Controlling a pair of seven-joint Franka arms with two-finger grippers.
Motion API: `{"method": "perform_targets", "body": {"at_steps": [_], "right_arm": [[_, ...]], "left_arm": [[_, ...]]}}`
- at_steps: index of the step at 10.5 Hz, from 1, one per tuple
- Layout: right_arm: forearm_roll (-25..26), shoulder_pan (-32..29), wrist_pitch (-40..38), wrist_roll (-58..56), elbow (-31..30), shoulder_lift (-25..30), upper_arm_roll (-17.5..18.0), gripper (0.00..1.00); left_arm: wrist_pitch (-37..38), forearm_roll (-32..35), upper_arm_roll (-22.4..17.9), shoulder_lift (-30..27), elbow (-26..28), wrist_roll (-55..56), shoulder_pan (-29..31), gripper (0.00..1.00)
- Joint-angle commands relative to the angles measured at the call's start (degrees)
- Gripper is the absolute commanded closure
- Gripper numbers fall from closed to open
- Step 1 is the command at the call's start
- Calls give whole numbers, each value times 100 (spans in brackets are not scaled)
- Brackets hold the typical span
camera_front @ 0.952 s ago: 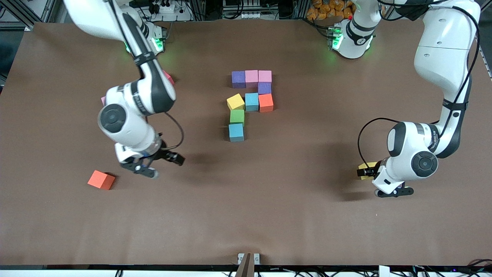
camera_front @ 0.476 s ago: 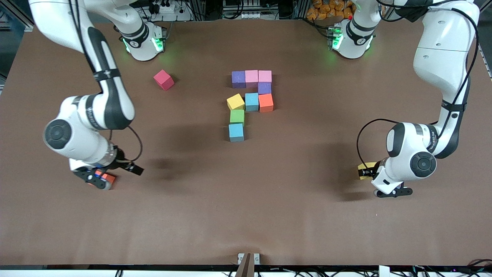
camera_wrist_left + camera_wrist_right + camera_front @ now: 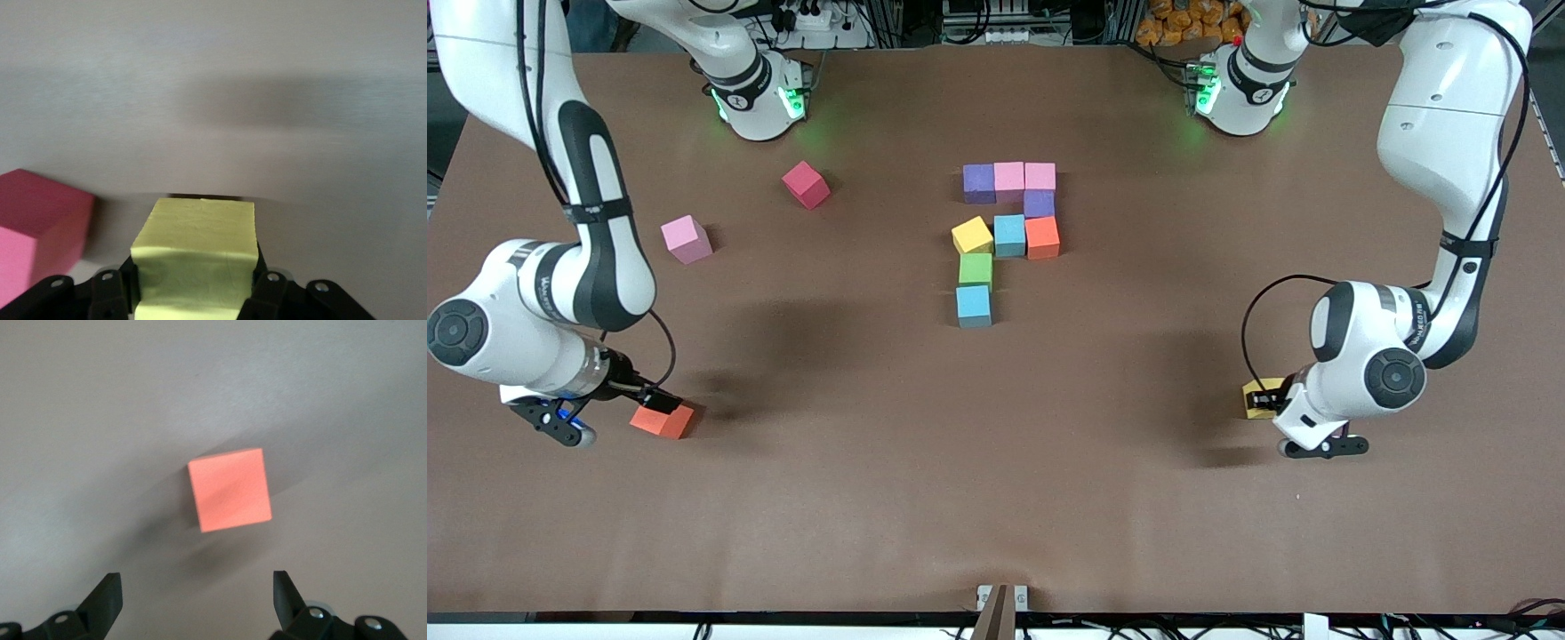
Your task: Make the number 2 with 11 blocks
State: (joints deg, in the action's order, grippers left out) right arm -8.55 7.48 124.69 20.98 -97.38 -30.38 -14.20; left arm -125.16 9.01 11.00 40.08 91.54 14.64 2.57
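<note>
The partial number 2 (image 3: 1007, 233) lies mid-table: a purple, pink, pink row, a purple cube under it, a yellow, sky-blue, orange row, then green (image 3: 975, 269) and sky-blue (image 3: 974, 305). My right gripper (image 3: 560, 425) is open, high above a loose orange block (image 3: 663, 420). In the right wrist view that block (image 3: 230, 490) lies ahead of the gripper (image 3: 197, 600), outside the fingers. My left gripper (image 3: 1272, 402) is shut on a yellow block (image 3: 1259, 397), close to the table at the left arm's end. In the left wrist view the block (image 3: 197, 247) sits between the fingers.
A loose pink cube (image 3: 686, 239) and a crimson-red cube (image 3: 806, 184) lie toward the right arm's end of the table. Another crimson-red cube (image 3: 40, 233) shows beside the yellow block in the left wrist view; the arm hides it in the front view.
My right arm has swung toward its end of the table, passing over the orange block and uncovering the pink and crimson cubes. My left gripper has shifted slightly toward mid-table with the yellow block.
</note>
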Motion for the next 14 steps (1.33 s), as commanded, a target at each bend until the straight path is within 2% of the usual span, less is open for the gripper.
{"method": "perform_targets", "body": {"at_steps": [1, 7, 10, 14], "right_arm": [[47, -360, -68, 81, 482, -415, 102, 0], [-121, -291, 20, 319, 518, -732, 128, 0], [-112, -291, 319, 284, 509, -882, 128, 0], [-68, -326, 529, -31, 501, -987, 128, 0]], "left_arm": [[333, 4, 400, -264, 74, 816, 6, 64], [519, -40, 1666, -282, 136, 4788, -90, 64], [519, -40, 1782, -282, 250, 6668, -502, 64], [467, -40, 1923, -326, 496, 8479, -574, 64]]}}
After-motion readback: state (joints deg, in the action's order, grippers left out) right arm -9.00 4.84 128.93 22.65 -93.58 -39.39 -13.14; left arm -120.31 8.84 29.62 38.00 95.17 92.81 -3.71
